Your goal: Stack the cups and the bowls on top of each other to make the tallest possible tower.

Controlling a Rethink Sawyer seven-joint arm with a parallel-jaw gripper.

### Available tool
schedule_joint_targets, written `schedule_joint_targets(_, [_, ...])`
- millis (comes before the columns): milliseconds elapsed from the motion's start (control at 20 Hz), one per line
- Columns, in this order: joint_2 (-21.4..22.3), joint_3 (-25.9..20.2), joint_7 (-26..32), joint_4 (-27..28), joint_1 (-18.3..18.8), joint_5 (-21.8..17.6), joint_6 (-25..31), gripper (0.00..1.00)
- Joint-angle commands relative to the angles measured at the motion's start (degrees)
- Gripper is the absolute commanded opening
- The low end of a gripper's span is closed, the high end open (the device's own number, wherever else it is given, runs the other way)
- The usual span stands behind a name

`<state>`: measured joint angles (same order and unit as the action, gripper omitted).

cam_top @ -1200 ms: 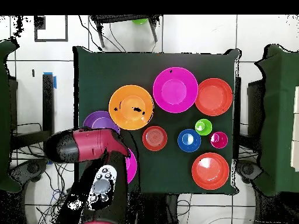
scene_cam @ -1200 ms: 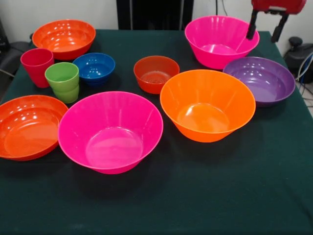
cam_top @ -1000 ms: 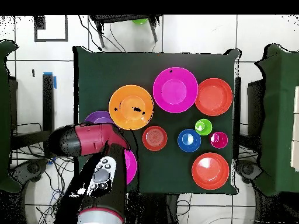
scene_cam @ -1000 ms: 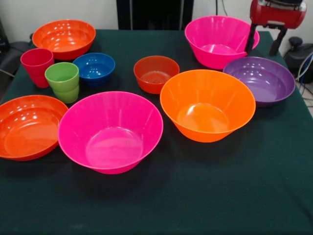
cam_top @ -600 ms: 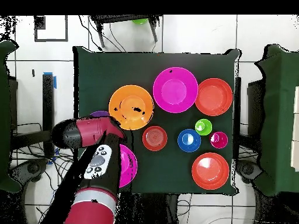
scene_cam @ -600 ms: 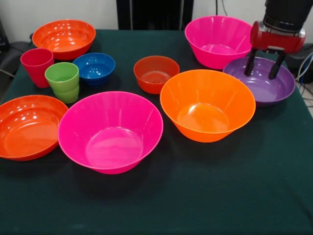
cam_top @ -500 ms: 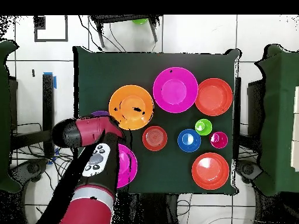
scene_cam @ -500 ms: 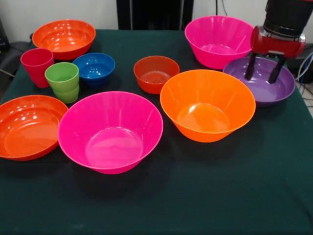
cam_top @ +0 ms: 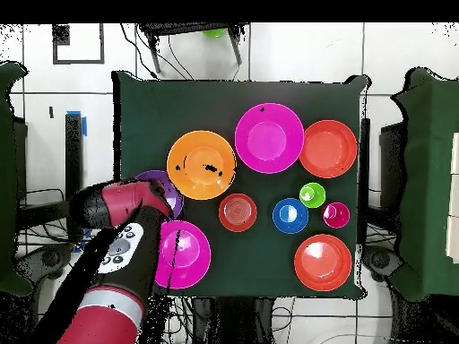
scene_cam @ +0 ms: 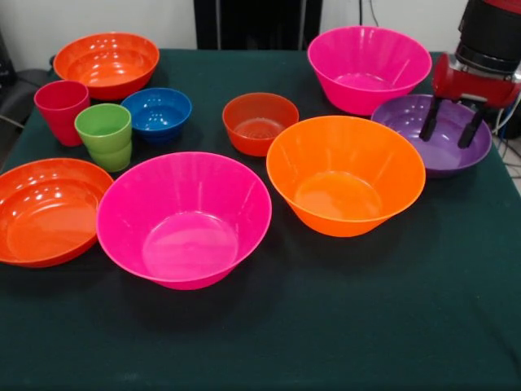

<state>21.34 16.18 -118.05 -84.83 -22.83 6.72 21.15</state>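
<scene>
While no writing shows, jaws stand wide – empty – over the purple bowl [scene_cam: 435, 138].

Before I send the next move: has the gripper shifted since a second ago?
Yes. The gripper has dropped from beside the far pink bowl to the purple bowl, fingers open over its right side.

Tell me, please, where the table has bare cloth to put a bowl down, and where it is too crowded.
The widest bare cloth is the near strip in front of the near pink bowl and the large orange bowl. A smaller patch lies between the blue bowl and the far pink bowl. The corner around the red cup and green cup is crowded; the gripper hangs over the purple bowl.
</scene>
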Motion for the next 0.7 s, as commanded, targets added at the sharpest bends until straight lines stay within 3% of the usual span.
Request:
schedule_joint_targets(50, [-4.24,0.61,-13.38,4.0,-2.09,2.96,-1.26,1.0])
schedule_joint_targets(350, [-4.01,1.61,-14.97,3.28,-3.89,3.93,-0.24,1.0])
schedule_joint_targets(550, [-6.69,2.01,-17.59,3.08,-5.13,5.16,-2.95,1.0])
schedule_joint_targets(700, [-9.4,4.66,-21.47,2.89,-8.01,6.71,-4.25,1.0])
